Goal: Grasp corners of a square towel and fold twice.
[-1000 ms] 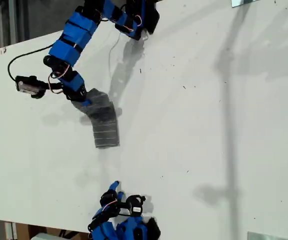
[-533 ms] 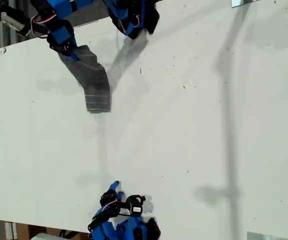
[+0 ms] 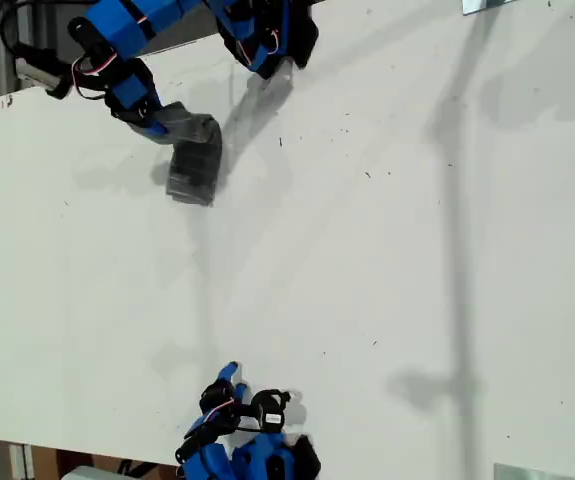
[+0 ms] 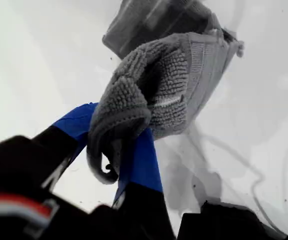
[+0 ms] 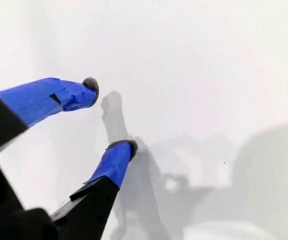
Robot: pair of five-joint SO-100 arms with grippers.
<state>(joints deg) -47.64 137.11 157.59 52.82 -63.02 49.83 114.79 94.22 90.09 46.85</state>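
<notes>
The towel (image 3: pixel 192 157) is a bunched, folded dark grey cloth with pale stripes, near the exterior view's upper left. My first gripper (image 3: pixel 153 118) is shut on one end of it, and the rest trails away over the white table (image 3: pixel 387 250). In the first wrist view the blue fingers (image 4: pixel 142 160) pinch a thick wad of the towel (image 4: pixel 171 82), so single corners cannot be told apart. My second gripper (image 3: pixel 224 383) rests at the exterior view's bottom edge, far from the cloth. It stands open (image 5: pixel 109 116) over bare table with nothing between its fingers.
Both arm bases sit at the table's rims, one (image 3: pixel 267 35) at the exterior view's top and one (image 3: pixel 252 455) at its bottom. Shiny metal pieces lie at that view's top right (image 3: pixel 487 5) and bottom right (image 3: pixel 532 472). Small dark specks dot the surface.
My first gripper has carried the towel toward the exterior view's top left, then back slightly to the right, and the cloth now looks shorter and more bunched. The second arm has not moved.
</notes>
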